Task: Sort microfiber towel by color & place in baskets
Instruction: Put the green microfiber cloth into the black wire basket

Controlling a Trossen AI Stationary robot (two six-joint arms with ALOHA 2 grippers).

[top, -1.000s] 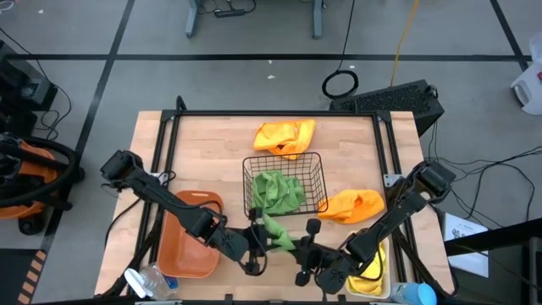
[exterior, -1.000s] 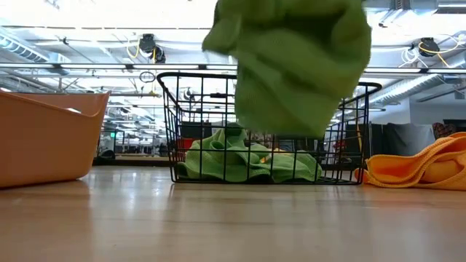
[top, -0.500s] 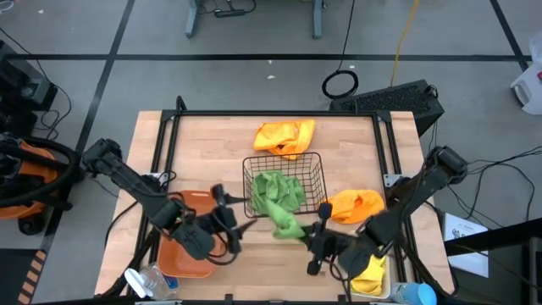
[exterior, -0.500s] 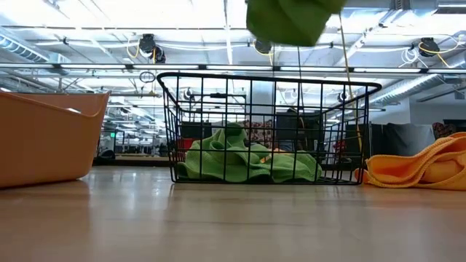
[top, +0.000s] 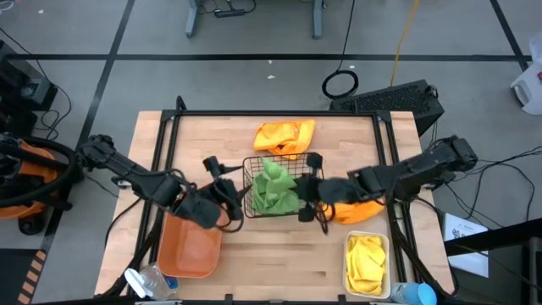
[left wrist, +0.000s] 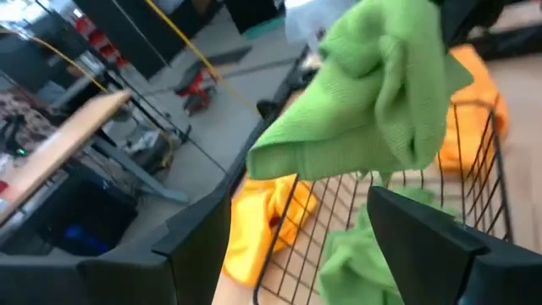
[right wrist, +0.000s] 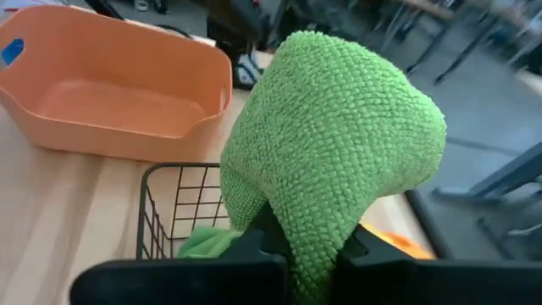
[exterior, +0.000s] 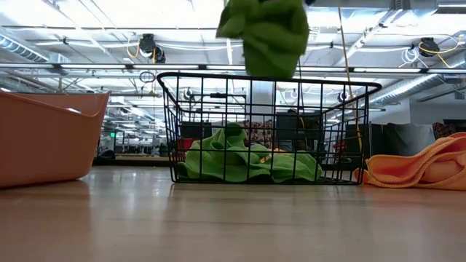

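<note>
A green towel (exterior: 266, 33) hangs in the air above the black wire basket (top: 315, 165), pinched in the right gripper (top: 306, 188), whose fingers are clamped tight on its bunched upper part; in the right wrist view the cloth (right wrist: 330, 161) drapes over the dark fingers and fills much of the picture; in the left wrist view the same cloth (left wrist: 373, 110) hangs over the basket's rim (left wrist: 474, 169). A second green towel (exterior: 244, 161) lies crumpled on the basket's floor, seen through the mesh in the low view; from above the two greens overlap (top: 275, 188), so I cannot tell them apart there.

The left gripper (top: 222, 188) sits just beside the basket's left wall, over the table (top: 212, 135); its fingers (left wrist: 440, 246) stand spread apart with nothing between them, clear of the hanging cloth.

One orange towel (top: 285, 135) lies heaped on the table just beyond the basket's far side; another orange towel (top: 364, 207) lies near the basket's right side, partly under the right arm; in the low view it shows at the right edge (exterior: 422, 167).

The orange bin (top: 193, 250) stands at the near left of the table, below the left arm; its inside looks bare in the right wrist view (right wrist: 110, 102); the white bin (top: 367, 264) stands at the near right with yellow towel (top: 367, 258) in it.
</note>
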